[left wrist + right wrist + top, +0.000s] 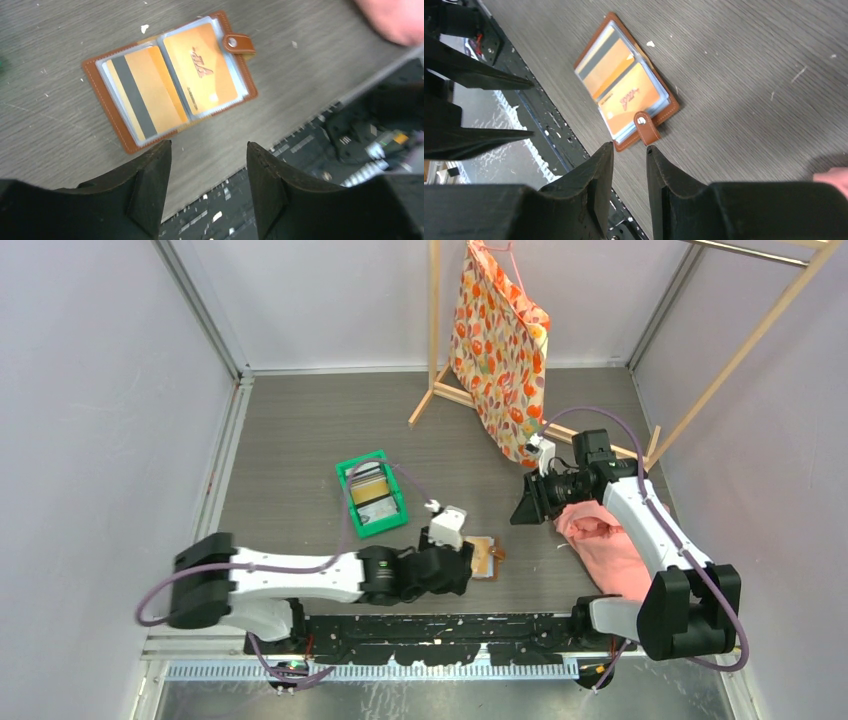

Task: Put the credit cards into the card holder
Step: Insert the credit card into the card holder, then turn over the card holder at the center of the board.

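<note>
The card holder [170, 82] lies open and flat on the grey table, snap tab [239, 43] to one side. Its two facing sleeves hold credit cards: a gold one with a dark stripe [135, 95] and a gold one with a logo [202, 70]. More cards [370, 490] stand in a green bin. My left gripper [207, 145] hovers just left of the holder, open and empty. The right gripper [630, 146] hangs above the table beyond the tab side of the card holder [624, 82], its jaws slightly apart with nothing between them.
The green bin [345, 485] sits left of and behind the holder [485, 558]. A pink cloth [605, 540] lies under the right arm. A wooden rack [435, 330] with a floral bag [500, 350] stands at the back. The black base rail [440, 630] runs along the near edge.
</note>
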`<state>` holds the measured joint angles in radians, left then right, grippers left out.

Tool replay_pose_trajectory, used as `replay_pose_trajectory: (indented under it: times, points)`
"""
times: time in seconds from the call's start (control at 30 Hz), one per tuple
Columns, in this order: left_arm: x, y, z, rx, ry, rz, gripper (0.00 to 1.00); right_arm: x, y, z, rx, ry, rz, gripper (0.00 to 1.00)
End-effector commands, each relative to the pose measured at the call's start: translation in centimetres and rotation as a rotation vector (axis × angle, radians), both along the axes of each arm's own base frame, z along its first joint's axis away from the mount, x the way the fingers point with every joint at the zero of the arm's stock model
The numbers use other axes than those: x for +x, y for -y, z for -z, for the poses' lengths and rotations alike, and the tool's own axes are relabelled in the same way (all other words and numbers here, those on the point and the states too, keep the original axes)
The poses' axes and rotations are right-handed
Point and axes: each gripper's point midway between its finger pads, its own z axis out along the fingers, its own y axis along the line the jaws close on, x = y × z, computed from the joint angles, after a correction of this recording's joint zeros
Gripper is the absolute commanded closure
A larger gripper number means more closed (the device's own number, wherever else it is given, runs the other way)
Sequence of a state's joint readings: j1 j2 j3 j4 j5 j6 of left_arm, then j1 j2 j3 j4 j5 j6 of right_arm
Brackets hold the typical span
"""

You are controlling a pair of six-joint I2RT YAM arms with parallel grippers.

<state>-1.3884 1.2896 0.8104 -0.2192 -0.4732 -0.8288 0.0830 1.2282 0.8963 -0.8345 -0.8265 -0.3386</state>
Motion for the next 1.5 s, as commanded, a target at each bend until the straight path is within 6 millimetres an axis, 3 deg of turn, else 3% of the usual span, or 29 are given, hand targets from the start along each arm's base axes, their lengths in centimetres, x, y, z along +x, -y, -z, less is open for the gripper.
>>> replay_pose_trajectory:
  times: [0.0, 0.13, 0.37, 0.73, 1.03, 1.33, 1.47]
  points:
    - [2.2, 0.0, 2.1, 0.189, 0.044, -0.152, 0.42, 1.2, 1.1, -0.2, -0.066, 0.037, 0.023, 0.64]
    - [2.6, 2.9, 3.7, 0.244, 0.031, -0.157, 0.38, 1.3, 1.1, 0.1, -0.070, 0.022, 0.027, 0.64]
    - [3.3, 5.8, 5.8, 0.238, -0.024, -0.136, 0.33, 1.4, 1.1, 0.1, -0.068, 0.022, 0.033, 0.64]
    - [4.2, 6.6, 7.5, 0.248, -0.082, -0.135, 0.32, 1.5, 1.2, -0.1, -0.071, 0.028, 0.038, 0.64]
    - [4.2, 7.3, 7.6, 0.239, -0.091, -0.127, 0.31, 1.6, 1.3, 0.1, -0.078, 0.019, 0.043, 0.64]
    - [4.6, 6.2, 9.0, 0.356, -0.105, -0.187, 0.30, 1.6, 1.3, 0.1, -0.078, 0.019, 0.042, 0.64]
    - [4.6, 5.8, 9.1, 0.353, -0.107, -0.202, 0.35, 1.6, 1.3, 0.1, -0.078, 0.020, 0.042, 0.64]
